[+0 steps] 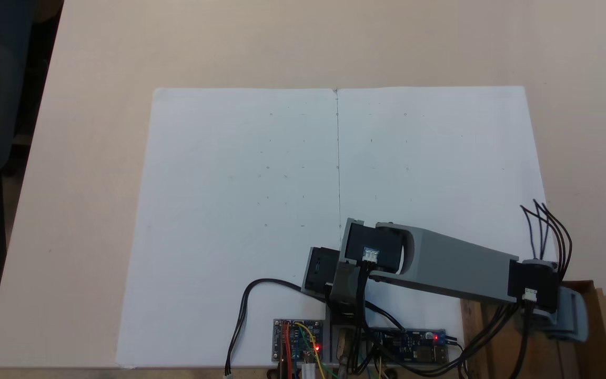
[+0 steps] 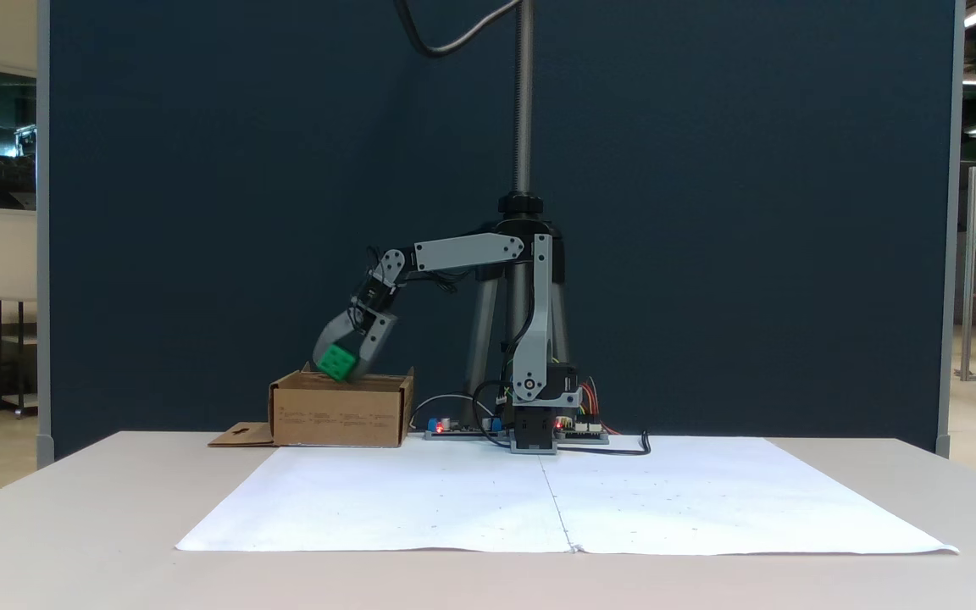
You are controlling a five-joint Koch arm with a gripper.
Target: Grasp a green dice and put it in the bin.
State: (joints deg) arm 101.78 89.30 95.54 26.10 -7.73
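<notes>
A grey pincer (image 2: 342,366) grips the green dice (image 2: 336,362), its jaws closed on the cube's sides, just above the open top of the bin (image 2: 340,413) in a fixed view from the front. The brown cardboard bin sits on the pale surface (image 2: 73,525) at the 9 o'clock side of the arm's base, its flap lying flat beside it. In a fixed view from above, the arm reaches toward 3 o'clock over the bin (image 1: 605,310), beyond the white paper sheet (image 1: 240,210).
</notes>
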